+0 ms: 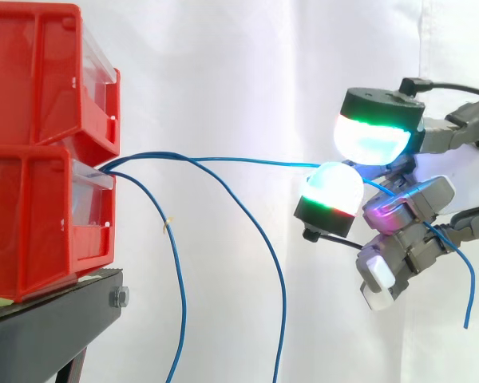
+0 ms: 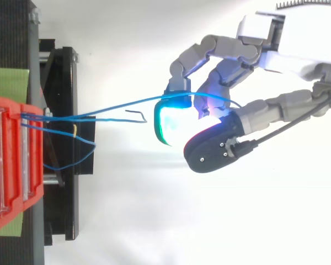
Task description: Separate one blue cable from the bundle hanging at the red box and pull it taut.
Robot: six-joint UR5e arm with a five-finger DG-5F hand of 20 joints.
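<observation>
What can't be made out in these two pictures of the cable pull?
Where the blue cables are anchored: the red box hides it, both views.
Lower ends of the two hanging cables: cut off by the bottom edge, side view.
Pulled cable path inside the robot hand: covered by its glowing pads, side view.

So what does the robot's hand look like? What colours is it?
The hand is built from chunky grey segments, with a white block further back. Its fingertips are fat round pads with black caps. They glow: one is white and cyan with a green edge, another is pale green with a red stripe, and one lower down shines magenta.
</observation>
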